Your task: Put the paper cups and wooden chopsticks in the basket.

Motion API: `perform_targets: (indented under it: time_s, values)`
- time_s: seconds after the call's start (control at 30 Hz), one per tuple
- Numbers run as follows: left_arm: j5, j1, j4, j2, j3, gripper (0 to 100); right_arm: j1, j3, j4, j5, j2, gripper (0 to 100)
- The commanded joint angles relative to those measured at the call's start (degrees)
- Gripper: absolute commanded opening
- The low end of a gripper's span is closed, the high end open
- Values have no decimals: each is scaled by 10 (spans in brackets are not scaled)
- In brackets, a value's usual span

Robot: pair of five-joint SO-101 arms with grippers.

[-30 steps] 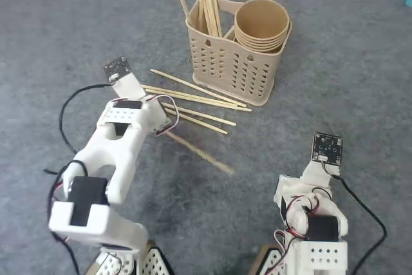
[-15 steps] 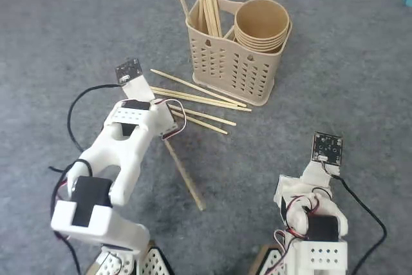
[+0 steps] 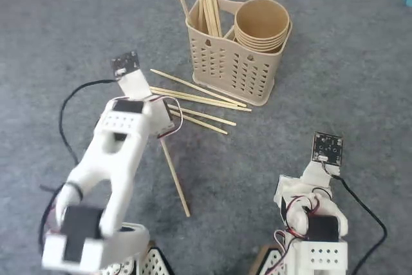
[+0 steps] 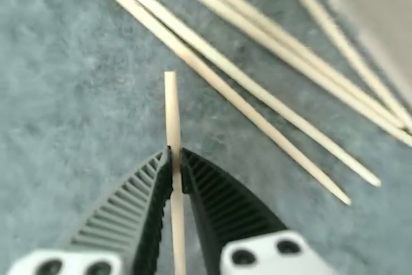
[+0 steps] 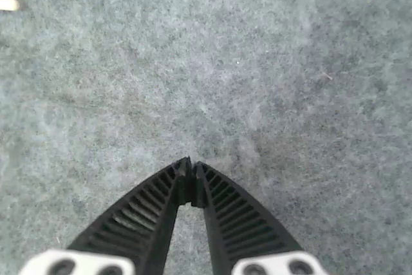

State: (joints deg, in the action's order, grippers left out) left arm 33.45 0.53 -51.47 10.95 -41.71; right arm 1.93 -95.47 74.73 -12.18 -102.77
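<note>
Left claw round chopstick beside chopsticks

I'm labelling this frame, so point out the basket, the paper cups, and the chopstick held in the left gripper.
basket [image 3: 235,72]: high view, perforated front wall.
paper cups [image 3: 261,20]: high view, inside of the top cup.
held chopstick [image 4: 171,114]: left wrist view, bare shaft near its free end.

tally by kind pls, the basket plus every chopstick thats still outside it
basket: 1
loose chopsticks lying flat: 5
chopstick held in the left end effector: 1
total: 7
</note>
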Motion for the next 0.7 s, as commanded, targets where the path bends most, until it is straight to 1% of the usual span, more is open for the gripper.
perform_targets:
  time_s: [0.0, 0.1, 0.17, 0.27, 0.37, 0.43, 0.5, 0.57, 0.67]
  values:
    - [-31, 4, -5, 171, -46, 9, -5, -11, 0, 5, -12, 9]
    - [-60, 4, -6, 273, -73, 9, 2, -11, -3, 6, -12, 9]
    - [-72, 4, -9, 339, -80, 9, 29, -11, -3, 6, -12, 9]
    - [-78, 4, -10, 426, -78, 9, 47, -11, -3, 6, -13, 9]
    - [-78, 4, -6, 490, -50, 9, 41, -4, -2, 6, -13, 9]
    - [-78, 8, 9, 510, -16, 9, 11, 7, 2, 7, -13, 9]
    - [-79, 9, 47, 514, 20, 9, -14, 4, -1, 7, -13, 9]
    - [-81, 8, 106, 518, 43, 9, -18, 0, -1, 7, -13, 9]
    - [-112, 9, 240, 514, 47, 10, -27, 5, -1, 7, -13, 9]
